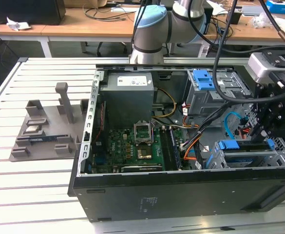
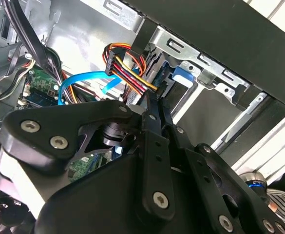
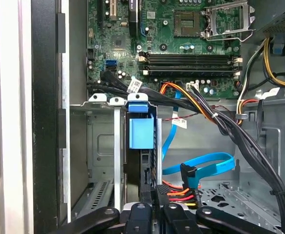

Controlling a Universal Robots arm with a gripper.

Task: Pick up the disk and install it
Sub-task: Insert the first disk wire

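Observation:
The disk [image 1: 247,146] stands on edge in the drive cage [image 1: 278,157] at the case's corner on the exterior view's right, its blue carrier tab toward the motherboard. The blue carrier shows in both wrist views [image 3: 141,130] [image 2: 181,76]. My gripper [image 1: 268,140] hangs right over the cage end of the disk. In the second wrist view the gripper [image 2: 151,103] has its two thin fingers nearly closed, tips beside the bundle of red, yellow and black power wires [image 2: 128,73]. The fingers [image 3: 150,194] meet the disk's end in the first wrist view.
A grey power-supply box [image 1: 128,91] and an upper bay with a blue latch [image 1: 204,79] sit at the back of the case. The green motherboard [image 1: 138,146], orange wires and a blue data cable [image 3: 205,163] crowd the cage. A grey fixture [image 1: 45,129] lies on the slatted table.

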